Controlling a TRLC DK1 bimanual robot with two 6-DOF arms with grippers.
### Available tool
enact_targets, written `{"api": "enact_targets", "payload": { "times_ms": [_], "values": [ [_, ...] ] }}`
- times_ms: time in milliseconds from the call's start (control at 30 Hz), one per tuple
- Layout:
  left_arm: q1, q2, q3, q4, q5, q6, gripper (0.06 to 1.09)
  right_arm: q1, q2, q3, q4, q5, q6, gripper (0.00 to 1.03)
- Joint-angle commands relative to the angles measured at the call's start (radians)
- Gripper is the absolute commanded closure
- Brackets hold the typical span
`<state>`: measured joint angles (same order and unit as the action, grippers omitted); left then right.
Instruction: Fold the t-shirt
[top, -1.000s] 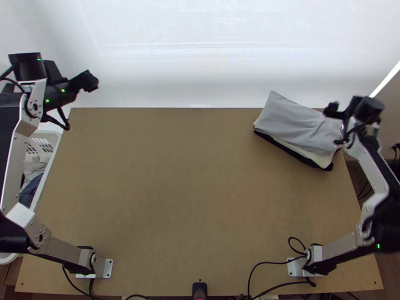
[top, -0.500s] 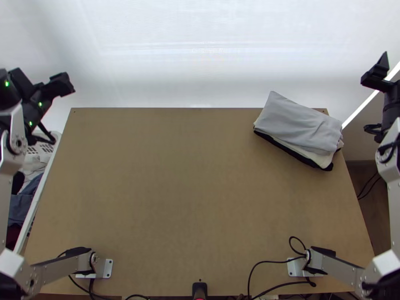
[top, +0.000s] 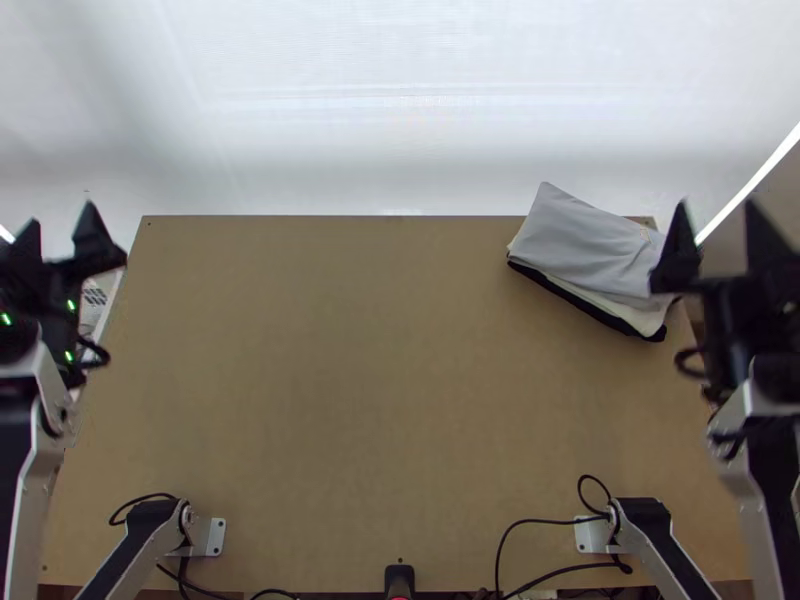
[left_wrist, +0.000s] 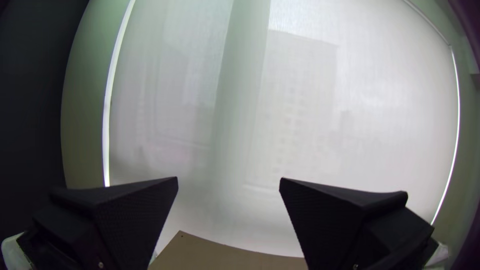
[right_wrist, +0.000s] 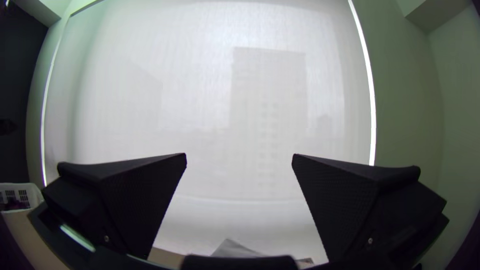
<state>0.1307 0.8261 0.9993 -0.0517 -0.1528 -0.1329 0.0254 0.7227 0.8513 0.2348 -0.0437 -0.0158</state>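
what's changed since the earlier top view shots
The left gripper moved left and nearer. The right gripper swung out to the right, then back left and nearer. Both are open now, with nothing held. The cloth stack stayed put at the table's far right.

Over on the table (top: 350, 380), a folded cloth pile (top: 590, 250), grey uppermost, sits far right; cables (top: 545, 525) lie along the near side.
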Motion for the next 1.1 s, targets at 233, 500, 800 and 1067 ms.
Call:
{"api": "enact_targets", "payload": {
  "times_ms": [233,500,800,1067],
  "values": [
    [0.001,-0.271,-0.452,0.135,-0.065,0.046,0.11,0.119,-0.335,-0.411,-0.006,-0.004,0.014,0.04],
    [-0.006,-0.443,-0.68,0.168,-0.065,0.102,0.11,0.128,-0.468,-0.578,-0.065,0.008,0.053,0.04],
    [-0.042,-0.617,-0.852,0.167,-0.057,0.11,0.11,0.128,-0.729,-0.775,-0.204,0.01,0.05,0.04],
    [-0.08,-0.828,-0.995,0.104,-0.008,0.151,0.11,0.117,-0.71,-0.842,-0.246,0.024,0.033,0.04]
  ]
}}
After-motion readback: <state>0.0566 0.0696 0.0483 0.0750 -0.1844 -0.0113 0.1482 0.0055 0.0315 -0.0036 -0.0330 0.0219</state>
